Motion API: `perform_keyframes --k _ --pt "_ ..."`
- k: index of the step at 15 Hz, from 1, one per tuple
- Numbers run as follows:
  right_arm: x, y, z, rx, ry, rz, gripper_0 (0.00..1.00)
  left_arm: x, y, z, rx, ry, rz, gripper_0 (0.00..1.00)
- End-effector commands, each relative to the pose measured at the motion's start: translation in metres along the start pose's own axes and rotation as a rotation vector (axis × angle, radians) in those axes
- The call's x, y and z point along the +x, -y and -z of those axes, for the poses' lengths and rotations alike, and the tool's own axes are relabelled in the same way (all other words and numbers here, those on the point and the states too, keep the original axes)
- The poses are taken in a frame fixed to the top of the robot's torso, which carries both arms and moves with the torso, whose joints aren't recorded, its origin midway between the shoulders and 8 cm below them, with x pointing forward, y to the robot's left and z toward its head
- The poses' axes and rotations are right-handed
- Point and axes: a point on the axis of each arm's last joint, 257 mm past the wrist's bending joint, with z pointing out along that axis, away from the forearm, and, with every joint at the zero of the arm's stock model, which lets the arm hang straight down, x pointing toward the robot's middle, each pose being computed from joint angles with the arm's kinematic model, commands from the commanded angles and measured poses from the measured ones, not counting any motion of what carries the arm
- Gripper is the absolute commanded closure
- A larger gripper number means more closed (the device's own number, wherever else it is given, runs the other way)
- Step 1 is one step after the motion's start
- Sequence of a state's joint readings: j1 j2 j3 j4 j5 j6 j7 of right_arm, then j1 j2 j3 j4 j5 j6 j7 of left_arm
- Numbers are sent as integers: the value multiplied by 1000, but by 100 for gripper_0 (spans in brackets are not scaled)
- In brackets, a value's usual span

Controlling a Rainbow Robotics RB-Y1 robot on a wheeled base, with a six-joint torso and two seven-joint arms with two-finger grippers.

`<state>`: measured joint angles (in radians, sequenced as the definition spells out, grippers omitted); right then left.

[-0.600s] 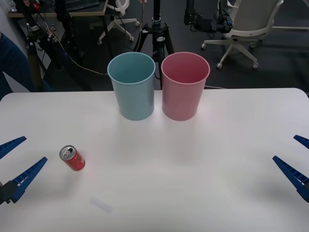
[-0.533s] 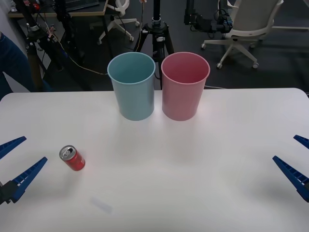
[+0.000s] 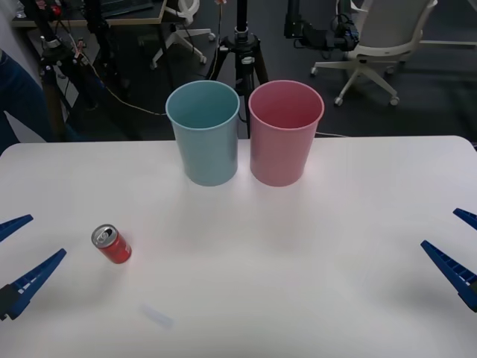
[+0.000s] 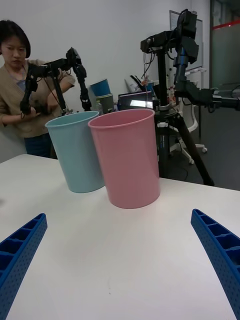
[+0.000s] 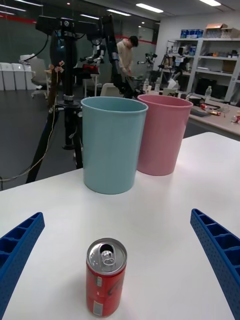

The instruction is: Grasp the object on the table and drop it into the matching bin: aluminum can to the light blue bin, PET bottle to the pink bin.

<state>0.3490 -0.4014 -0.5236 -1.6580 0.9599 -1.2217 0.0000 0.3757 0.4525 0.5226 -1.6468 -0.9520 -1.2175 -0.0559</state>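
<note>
One aluminum can (image 3: 112, 245) upright on the tabletop (image 3: 298, 253), not yet grasped; both end effectors wide open and empty.
Can stands on the robot's left, just ahead of the left end effector (image 3: 19, 257), well short of the light blue bin (image 3: 203, 133), which sits beside the pink bin (image 3: 286, 133) at the far edge. Right end effector (image 3: 455, 250) idle at the right edge. Likely step: reach for the can. To do it well, centre the can between the fingers, go in low around the red body below the silver top, square the wrist so it doesn't tip, then close.
</note>
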Motion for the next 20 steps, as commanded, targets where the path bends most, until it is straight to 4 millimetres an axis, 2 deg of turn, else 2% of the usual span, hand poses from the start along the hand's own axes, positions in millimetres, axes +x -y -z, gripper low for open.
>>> perform_keyframes --k 1,5,9,13,16,20 --pt "0 0 0 0 0 0 0 10 8 6 5 7 -22 0" --pt "0 0 0 0 0 0 0 31 12 18 26 8 -33 0" --pt "0 0 0 0 0 0 0 54 0 24 11 -5 -95 0" --pt "0 0 0 0 0 0 0 82 -10 11 6 -30 -106 0" --pt "0 0 0 0 0 0 0 108 1 2 33 -56 -102 0" --pt "0 0 0 0 0 0 0 130 5 -7 51 -72 -77 0"
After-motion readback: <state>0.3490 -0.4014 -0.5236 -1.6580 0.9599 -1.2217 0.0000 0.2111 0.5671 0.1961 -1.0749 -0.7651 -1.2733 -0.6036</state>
